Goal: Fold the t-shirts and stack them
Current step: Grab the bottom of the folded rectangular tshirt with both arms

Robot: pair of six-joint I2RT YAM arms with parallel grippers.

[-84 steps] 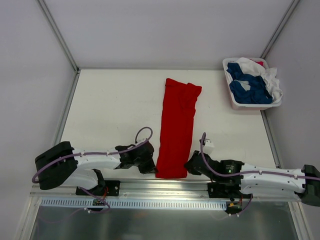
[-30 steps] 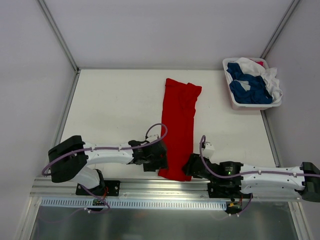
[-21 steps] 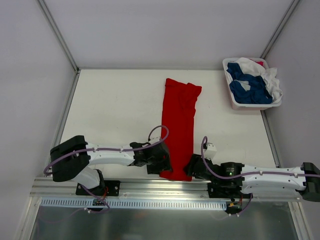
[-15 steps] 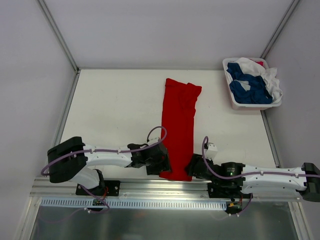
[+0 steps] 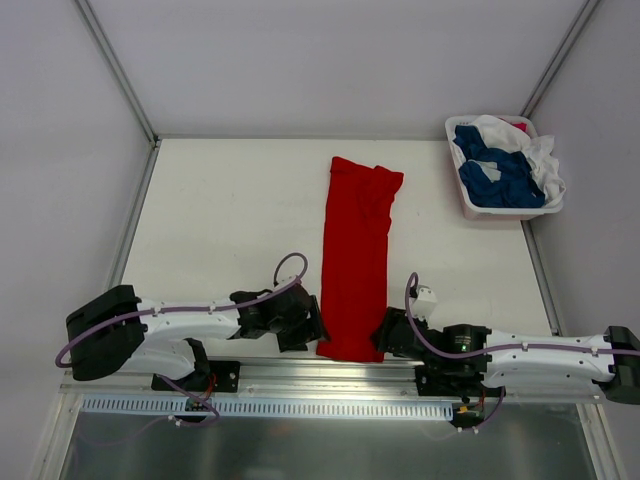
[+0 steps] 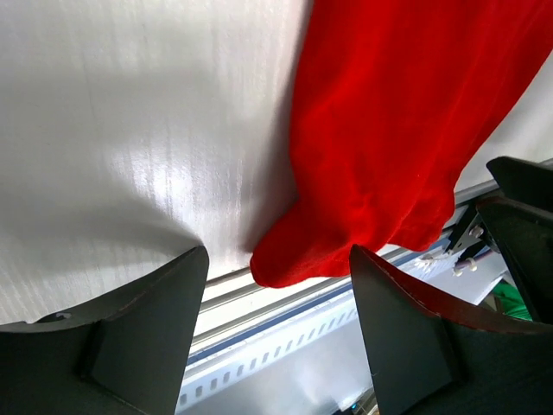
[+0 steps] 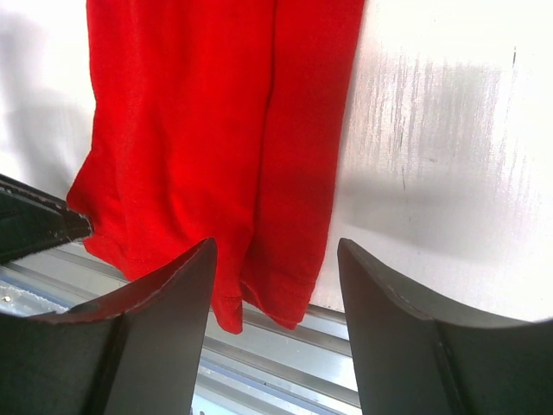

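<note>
Left claw [image 6: 278,255] and right claw [image 7: 276,244] open, empty, flanking red shirt [image 5: 355,250] near hem; pinch both corners evenly.

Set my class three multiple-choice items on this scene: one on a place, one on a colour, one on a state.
1. Where on the table is the basket?
A) far right corner
B) near left corner
C) centre

2. What colour is the shirt lying mid-table?
A) blue
B) red
C) white

3. How do the left pincer and right pincer stand?
A) both shut
B) one shut, one open
C) both open

Answers:
1 A: the basket sits in the far right corner.
2 B: the long folded strip is red.
3 C: each wrist view shows its fingers apart, gripping nothing.
</note>
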